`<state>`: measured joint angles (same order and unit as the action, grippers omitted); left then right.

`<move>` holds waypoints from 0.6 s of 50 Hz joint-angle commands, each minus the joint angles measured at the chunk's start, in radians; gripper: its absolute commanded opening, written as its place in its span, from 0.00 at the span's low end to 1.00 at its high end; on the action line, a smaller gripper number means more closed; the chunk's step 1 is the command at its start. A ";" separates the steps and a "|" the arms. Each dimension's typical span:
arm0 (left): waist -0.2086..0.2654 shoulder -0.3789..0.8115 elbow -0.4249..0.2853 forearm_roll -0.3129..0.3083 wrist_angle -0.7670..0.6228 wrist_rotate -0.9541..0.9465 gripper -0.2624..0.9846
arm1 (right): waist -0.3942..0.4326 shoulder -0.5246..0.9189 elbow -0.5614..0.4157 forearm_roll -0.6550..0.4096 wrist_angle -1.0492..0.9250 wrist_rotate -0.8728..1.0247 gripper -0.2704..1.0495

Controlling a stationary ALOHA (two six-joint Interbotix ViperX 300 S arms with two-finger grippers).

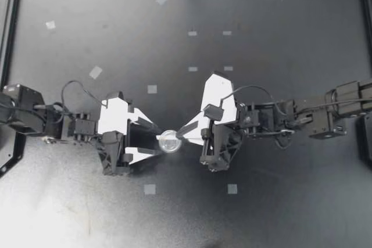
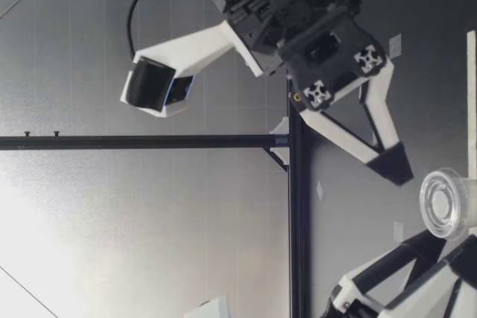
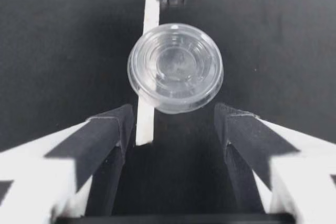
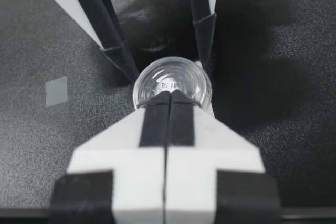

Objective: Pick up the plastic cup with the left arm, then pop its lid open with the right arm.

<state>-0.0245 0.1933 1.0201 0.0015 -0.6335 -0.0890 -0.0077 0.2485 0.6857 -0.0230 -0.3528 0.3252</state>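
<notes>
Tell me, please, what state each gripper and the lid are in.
left gripper: open, holding nothing, with the lid just ahead of its fingertips.
right gripper: shut, holding nothing, near the lid's rim.
clear plastic lid: on the cup standing on the table between the two grippers.

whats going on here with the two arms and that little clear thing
My right hand is shut near the edge of a small clear round plastic cup, near the middle of the black table. The cup's round face is turned up. My left hand faces it from the other side, open, with the cup just ahead of its fingertips and apart from them.
</notes>
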 commanded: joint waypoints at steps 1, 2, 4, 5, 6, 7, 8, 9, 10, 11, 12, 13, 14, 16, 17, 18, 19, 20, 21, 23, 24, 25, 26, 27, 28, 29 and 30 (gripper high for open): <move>-0.003 -0.003 -0.018 0.002 -0.014 0.002 0.71 | -0.002 -0.009 -0.025 -0.003 -0.008 0.002 0.15; -0.003 0.000 -0.021 0.002 -0.014 0.002 0.71 | 0.000 -0.006 -0.026 -0.003 -0.006 0.002 0.15; -0.003 0.005 -0.026 0.002 -0.014 0.002 0.71 | -0.002 -0.002 -0.029 -0.003 -0.006 0.002 0.15; -0.003 0.006 -0.028 0.002 -0.014 0.002 0.71 | 0.000 0.000 -0.029 -0.003 -0.006 0.002 0.15; -0.003 0.011 -0.029 0.002 -0.015 0.002 0.71 | -0.002 0.000 -0.031 -0.003 -0.006 0.002 0.15; -0.003 0.012 -0.029 0.002 -0.014 0.002 0.71 | -0.002 0.002 -0.032 -0.003 -0.006 0.002 0.15; -0.003 0.014 -0.032 0.002 -0.015 0.002 0.71 | 0.000 0.003 -0.032 -0.003 -0.006 0.002 0.15; -0.003 0.017 -0.035 0.002 -0.015 0.002 0.71 | -0.002 0.003 -0.032 -0.003 -0.005 0.002 0.15; -0.003 0.018 -0.037 0.002 -0.017 0.002 0.71 | -0.002 0.005 -0.034 -0.003 -0.005 0.002 0.15; -0.003 0.021 -0.038 0.000 -0.017 0.002 0.71 | -0.002 0.005 -0.034 -0.003 -0.005 0.002 0.15; -0.003 0.025 -0.040 0.002 -0.018 0.002 0.71 | -0.002 0.005 -0.034 -0.003 -0.005 0.002 0.15; -0.003 0.026 -0.043 0.002 -0.018 0.002 0.71 | -0.002 0.006 -0.034 -0.003 -0.003 0.002 0.15; -0.003 0.028 -0.044 0.002 -0.020 0.002 0.71 | 0.000 0.006 -0.034 -0.003 -0.003 0.002 0.15; -0.003 0.034 -0.048 0.002 -0.023 0.002 0.71 | -0.002 0.006 -0.032 -0.003 -0.003 0.002 0.15; -0.003 0.035 -0.051 0.002 -0.025 0.002 0.71 | 0.000 0.006 -0.034 -0.003 -0.002 0.002 0.15; -0.003 0.038 -0.052 0.002 -0.026 0.002 0.71 | 0.000 0.006 -0.034 -0.003 -0.002 0.002 0.15; -0.003 0.041 -0.054 0.002 -0.031 0.002 0.71 | -0.002 0.006 -0.034 -0.003 0.000 0.002 0.15; -0.003 0.043 -0.055 0.002 -0.032 0.002 0.71 | -0.002 0.006 -0.034 -0.003 0.000 0.002 0.15; -0.003 0.046 -0.057 0.002 -0.034 0.002 0.71 | -0.002 0.006 -0.034 -0.003 0.000 0.002 0.15; -0.003 0.051 -0.060 0.002 -0.037 0.002 0.71 | 0.000 0.008 -0.034 -0.003 0.002 0.002 0.15; -0.003 0.052 -0.061 0.002 -0.040 0.002 0.71 | 0.000 0.009 -0.034 -0.003 0.003 0.002 0.15; -0.003 0.054 -0.064 0.002 -0.041 0.002 0.71 | 0.000 0.011 -0.034 -0.003 0.005 0.002 0.15; -0.003 0.057 -0.066 0.002 -0.041 0.002 0.71 | 0.000 0.012 -0.034 -0.003 0.006 0.002 0.15; -0.003 0.057 -0.067 0.002 -0.041 0.002 0.71 | 0.000 0.014 -0.034 -0.003 0.008 0.002 0.15; -0.003 0.058 -0.069 0.002 -0.041 0.002 0.71 | -0.002 0.014 -0.034 -0.003 0.009 0.002 0.15; -0.003 0.060 -0.071 0.002 -0.041 0.002 0.71 | 0.000 0.015 -0.034 -0.003 0.011 0.002 0.15; -0.003 0.060 -0.072 0.002 -0.041 0.002 0.71 | 0.000 0.017 -0.034 -0.003 0.012 0.002 0.15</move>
<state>-0.0261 0.2654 0.9649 0.0015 -0.6642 -0.0890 -0.0077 0.2761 0.6719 -0.0245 -0.3421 0.3252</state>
